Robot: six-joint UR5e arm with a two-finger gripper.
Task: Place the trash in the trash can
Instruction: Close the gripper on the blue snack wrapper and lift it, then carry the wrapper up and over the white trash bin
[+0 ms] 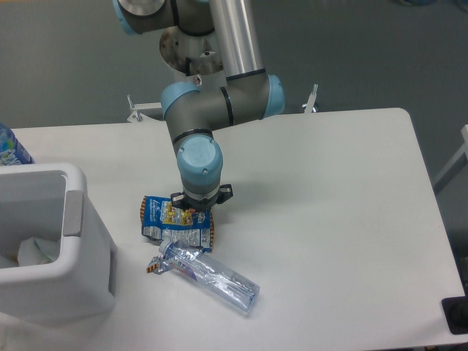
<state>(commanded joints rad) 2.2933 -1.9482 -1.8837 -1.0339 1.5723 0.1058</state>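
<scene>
Pincer (pixel 196 213) pressed onto wrapper (pixel 170 221); jaw state cannot be determined. Confirm firm grip, then lift clear toward bin (pixel 77 241).

Gripper (pixel 197 213) down on blue wrapper (pixel 174 222), fingers hidden by wrist; closure not discernible. Crushed bottle (pixel 212 275) lies just below the jaws, touching wrapper edge. White bin (pixel 69 256) well left of jaws.

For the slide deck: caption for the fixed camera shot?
Claw down on the snack wrapper, crushed bottle beside it, bin waiting.
</scene>
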